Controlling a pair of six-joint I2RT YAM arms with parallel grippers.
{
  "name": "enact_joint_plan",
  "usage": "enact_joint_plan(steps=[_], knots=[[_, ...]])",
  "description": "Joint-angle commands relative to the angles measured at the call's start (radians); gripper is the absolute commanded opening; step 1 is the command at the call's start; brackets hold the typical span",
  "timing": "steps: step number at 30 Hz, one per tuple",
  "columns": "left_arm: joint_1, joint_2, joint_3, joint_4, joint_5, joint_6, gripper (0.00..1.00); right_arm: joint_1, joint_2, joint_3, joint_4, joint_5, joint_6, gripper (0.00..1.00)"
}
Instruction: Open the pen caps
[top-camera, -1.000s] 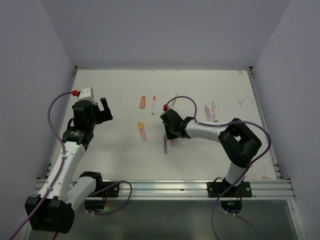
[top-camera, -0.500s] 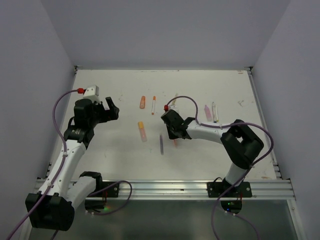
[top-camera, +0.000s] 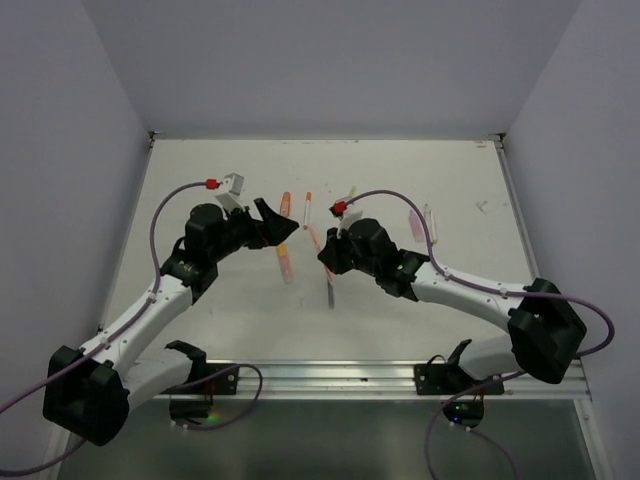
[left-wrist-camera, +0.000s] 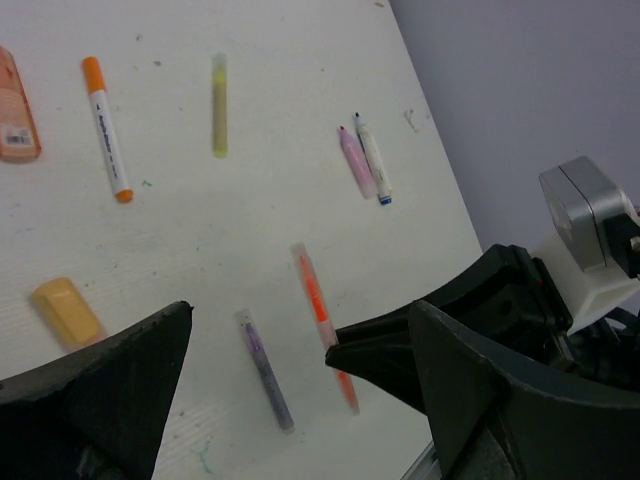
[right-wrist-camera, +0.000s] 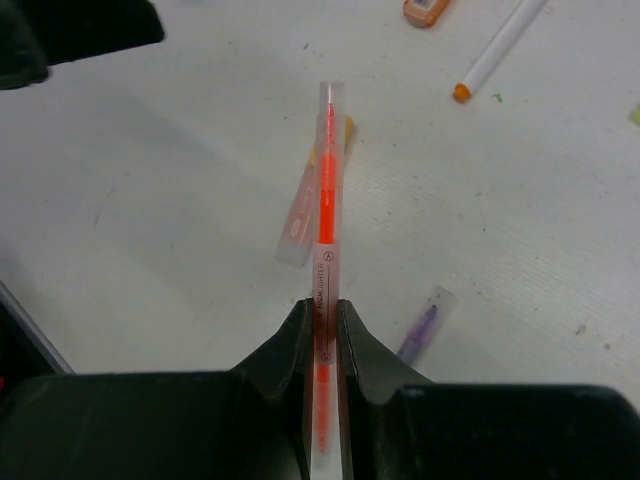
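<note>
My right gripper (right-wrist-camera: 322, 315) is shut on an orange highlighter (right-wrist-camera: 325, 200) and holds it above the table, its translucent far end pointing at the left gripper. In the top view the right gripper (top-camera: 330, 256) is mid-table with the highlighter (top-camera: 317, 240) sticking out up-left. My left gripper (top-camera: 283, 228) is open and empty, just left of that free end. In the left wrist view the highlighter (left-wrist-camera: 318, 300) lies between its spread fingers (left-wrist-camera: 120, 380). A purple pen (top-camera: 330, 290) lies on the table under the right gripper and also shows in the left wrist view (left-wrist-camera: 265, 372).
A pink-and-yellow highlighter (top-camera: 285, 263) lies left of centre. Behind it lie an orange highlighter (top-camera: 285, 205) and a white marker with orange cap (top-camera: 307, 210). A pink pen (top-camera: 416, 225) and a white pen (top-camera: 430, 222) lie at the right. A yellow highlighter (left-wrist-camera: 218, 105) lies further back.
The left arm swung right, toward the middle, its gripper now by the highlighter's end. The right arm stretched out and raised the orange highlighter off the table. The purple pen shifted slightly.
</note>
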Motion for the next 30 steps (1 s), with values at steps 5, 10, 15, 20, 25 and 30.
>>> enact_joint_plan(steps=[5,10,15,20,25,30], knots=[[-0.144,0.107,0.064,0.135,-0.186,-0.119,0.84,0.026,-0.068,-0.055,0.202,-0.093,-0.012,0.00],[-0.193,0.157,0.088,0.131,-0.241,-0.150,0.69,0.040,-0.065,-0.053,0.208,-0.096,-0.018,0.00],[-0.218,0.177,0.104,0.128,-0.270,-0.156,0.56,0.049,-0.062,-0.055,0.213,-0.088,-0.023,0.00],[-0.228,0.189,0.115,0.119,-0.272,-0.157,0.37,0.052,-0.060,-0.053,0.214,-0.077,-0.026,0.00],[-0.234,0.195,0.113,0.116,-0.269,-0.162,0.27,0.053,-0.061,-0.052,0.214,-0.065,-0.032,0.00],[-0.241,0.198,0.110,0.114,-0.272,-0.159,0.03,0.053,-0.066,-0.049,0.222,-0.065,-0.032,0.04]])
